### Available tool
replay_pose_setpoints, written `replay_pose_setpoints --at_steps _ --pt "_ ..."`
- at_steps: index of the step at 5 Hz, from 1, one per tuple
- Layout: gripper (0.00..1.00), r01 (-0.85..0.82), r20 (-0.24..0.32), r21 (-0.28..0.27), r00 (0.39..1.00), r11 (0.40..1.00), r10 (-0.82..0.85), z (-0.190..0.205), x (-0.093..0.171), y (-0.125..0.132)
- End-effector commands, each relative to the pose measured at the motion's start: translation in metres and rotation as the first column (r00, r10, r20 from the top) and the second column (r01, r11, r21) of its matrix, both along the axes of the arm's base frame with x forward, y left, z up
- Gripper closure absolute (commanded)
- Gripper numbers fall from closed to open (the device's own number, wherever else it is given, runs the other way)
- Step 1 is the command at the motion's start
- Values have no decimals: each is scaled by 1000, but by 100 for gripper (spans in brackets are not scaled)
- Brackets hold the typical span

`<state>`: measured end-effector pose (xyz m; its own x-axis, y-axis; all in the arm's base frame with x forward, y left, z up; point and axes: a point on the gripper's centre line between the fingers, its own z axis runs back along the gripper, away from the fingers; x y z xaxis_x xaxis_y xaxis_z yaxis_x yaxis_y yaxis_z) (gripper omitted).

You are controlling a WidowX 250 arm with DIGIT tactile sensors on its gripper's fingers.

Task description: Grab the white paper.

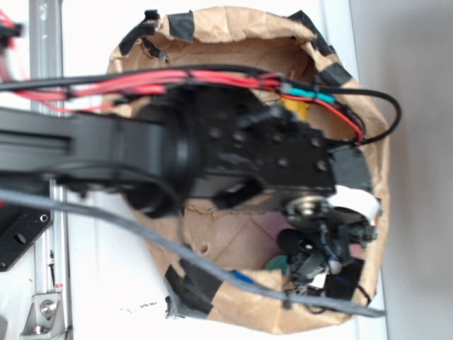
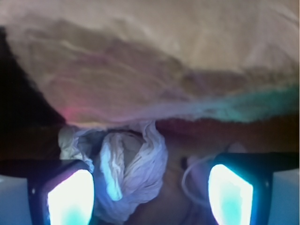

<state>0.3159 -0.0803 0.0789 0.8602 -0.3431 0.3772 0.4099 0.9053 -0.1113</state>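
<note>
Left finger pad [image 2: 70, 197] lit, beside wad | white paper [image 2: 129, 173] lying between the spread jaws, nearer the left, inside brown paper bag [image 1: 233, 28] | gripper [image 2: 150, 197] held open, nothing gripped | step judged: pre-grasp alignment | next: slight advance, then closure required.

A brown paper bag [image 1: 233, 35], its rim patched with black tape [image 1: 180, 25], stands open; something green, possibly a ball [image 1: 277, 265], lies inside near its lower edge.
</note>
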Motion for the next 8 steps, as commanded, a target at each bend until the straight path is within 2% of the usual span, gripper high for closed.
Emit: replay_pose_setpoints --at_steps 1,2,3,4,5,6,7,8 --pt "0 84 100 -2 991 996 -84 14 -1 -30" --pt "0 97 58 -19 994 995 -96 -6 4 -42" --pt "10 75 17 2 997 997 -75 -19 1 -45" --pt "100 33 -8 17 999 999 -33 -24 -8 -40" --pt "100 17 31 24 999 1000 -18 3 -23 -32" --pt "100 -81 34 68 996 994 79 43 -39 -9" --pt "100 -219 18 165 976 962 219 75 -52 15" --pt "100 -312 -67 157 943 937 325 100 -69 34"
